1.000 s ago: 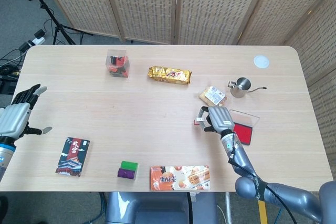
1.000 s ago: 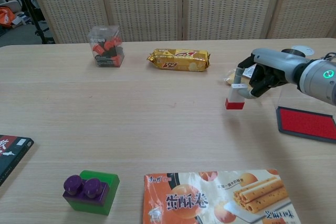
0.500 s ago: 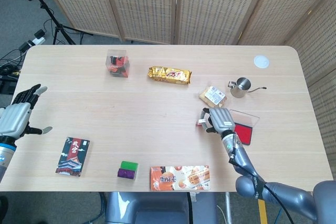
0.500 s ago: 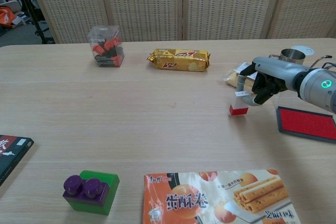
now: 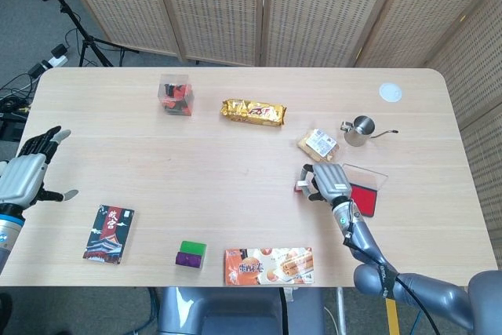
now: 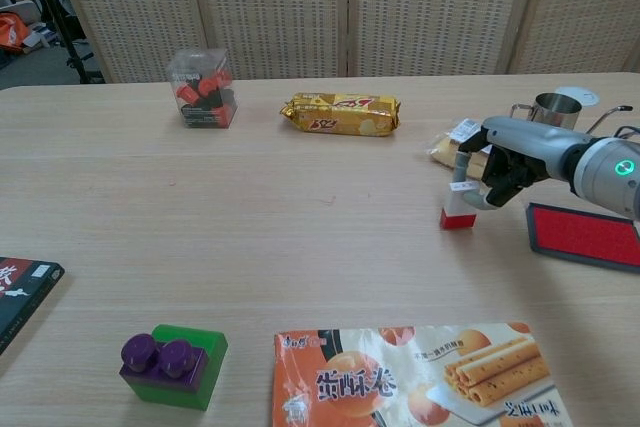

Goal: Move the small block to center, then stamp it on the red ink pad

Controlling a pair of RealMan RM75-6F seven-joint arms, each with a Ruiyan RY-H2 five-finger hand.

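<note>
Red-and-white small block (image 6: 458, 209) sits right of centre in the chest view, its red base at or just above the tabletop; contact can't be confirmed. Right hand (image 6: 503, 169) grips its white top, fingers curled round it. In the head view the same hand (image 5: 330, 183) covers part of the block (image 5: 300, 185). Red ink pad (image 6: 584, 235) lies just right of the hand, flat in its dark tray, apart from the block. Left hand (image 5: 27, 172) is at the far left edge of the head view, fingers spread, holding nothing. Small snack packet (image 5: 318, 143) and steel cup (image 5: 360, 130) are above the right hand. Gold biscuit pack (image 6: 340, 113) and clear box (image 6: 203, 87) sit upper centre and upper left. Orange snack box (image 6: 415, 377) is at the bottom, green-purple brick (image 6: 172, 364) lower left, book (image 5: 109, 233) further left.
</note>
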